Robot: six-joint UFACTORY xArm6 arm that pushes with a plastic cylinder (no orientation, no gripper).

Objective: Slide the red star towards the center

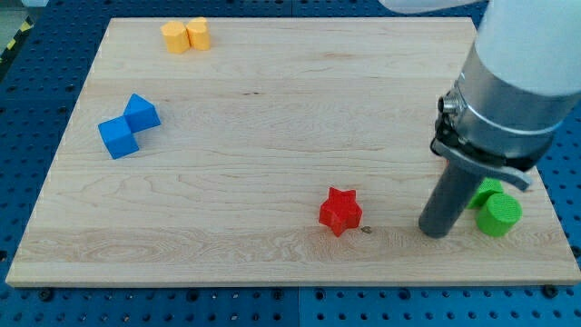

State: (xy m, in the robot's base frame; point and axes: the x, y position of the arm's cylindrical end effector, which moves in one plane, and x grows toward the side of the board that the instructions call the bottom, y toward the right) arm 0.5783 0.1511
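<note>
1. Blue perforated metal surrounds a pale wooden board (272, 118) that fills most of what we see.
2. We find the red star (340, 211) lying flat on the board, low down and a little to the view's right of the middle.
3. Our arm (513, 82) comes in from the view's top right, and its dark rod reaches down to the board; my tip (437, 232) rests to the view's right of the red star, apart from it, with bare wood between them.
4. We have no fingers to report: the arm ends in the plain rod alone, and it grips nothing.
5. Two green blocks (495, 211), one round and one angular, sit just beside the rod on its right, partly hidden behind it.
6. Two blue blocks (129, 125), one a cube and one a triangle, touch each other near the view's left edge.
7. Two yellow blocks (186, 35) stand together at the view's top left.
</note>
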